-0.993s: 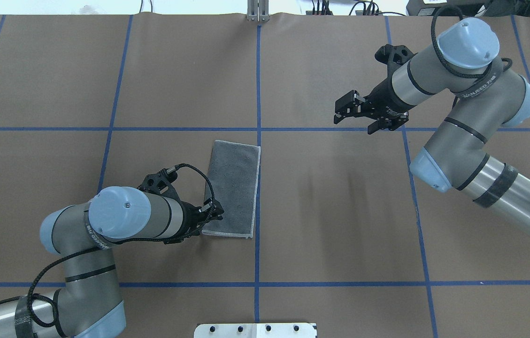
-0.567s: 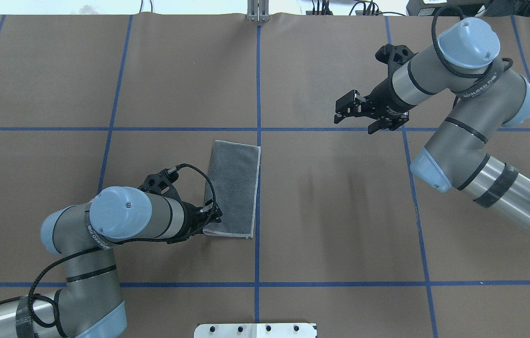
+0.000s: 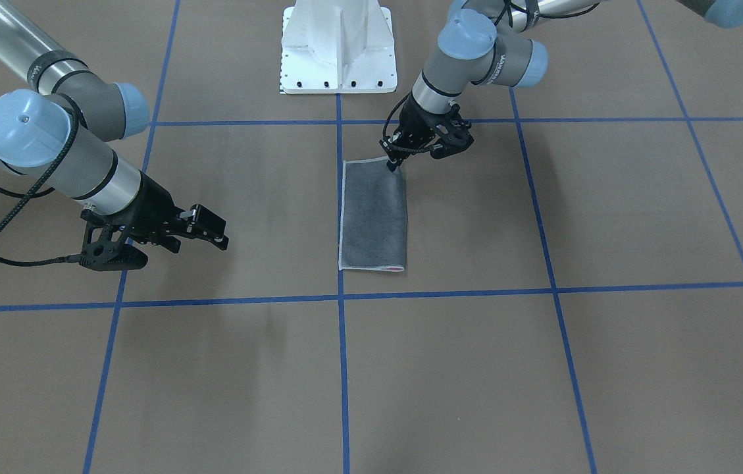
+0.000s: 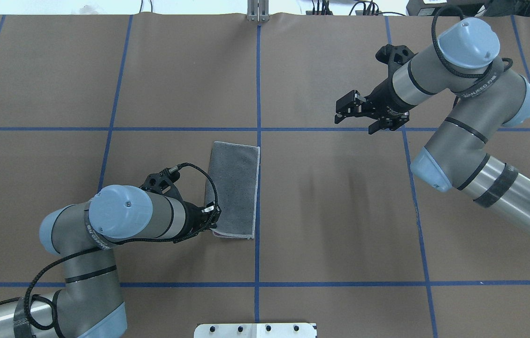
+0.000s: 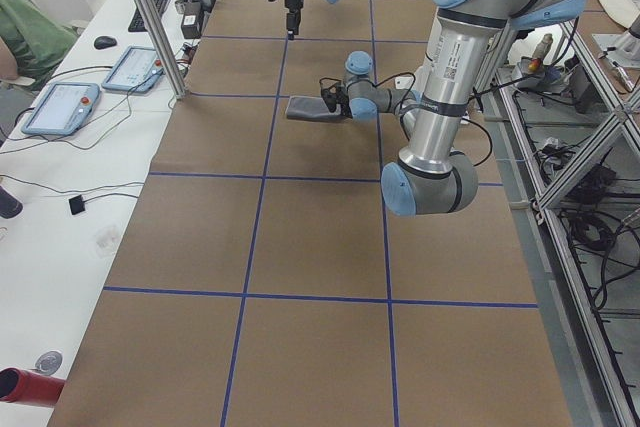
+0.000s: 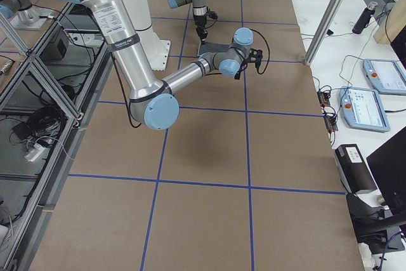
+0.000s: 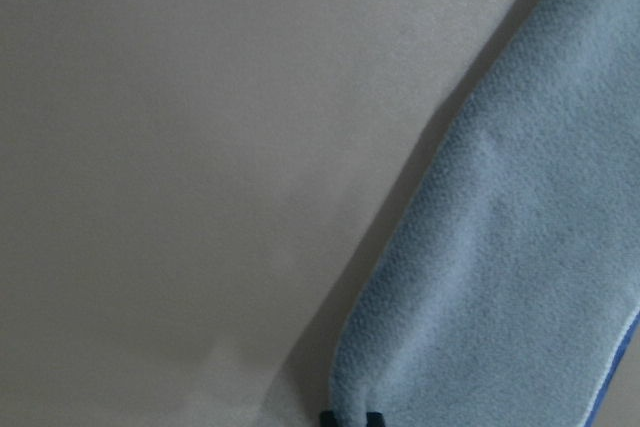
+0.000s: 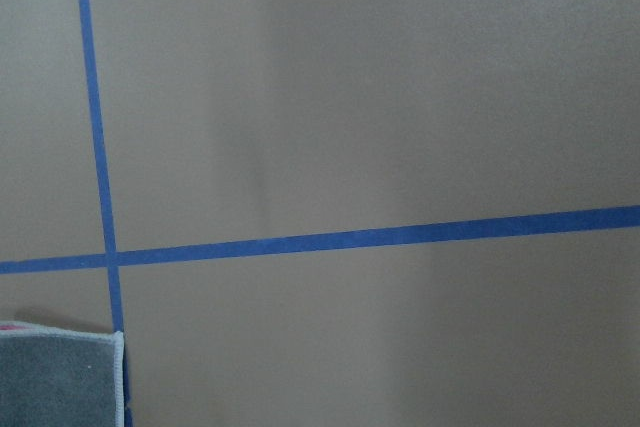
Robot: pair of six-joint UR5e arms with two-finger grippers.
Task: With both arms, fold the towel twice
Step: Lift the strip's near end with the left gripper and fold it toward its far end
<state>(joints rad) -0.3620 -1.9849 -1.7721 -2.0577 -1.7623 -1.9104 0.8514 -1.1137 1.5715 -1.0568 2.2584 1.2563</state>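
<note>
At our left gripper (image 4: 215,219), clamped on its near corner, the towel (image 4: 234,185) runs lengthwise straight ahead, away from us; our right gripper (image 4: 353,117), spread wide, hangs well apart, so the left is nearer.

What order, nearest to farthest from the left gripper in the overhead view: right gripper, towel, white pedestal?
1. towel, centre, touching the left gripper.
2. white pedestal, at the view's bottom edge, centre.
3. right gripper, upper right.
</note>
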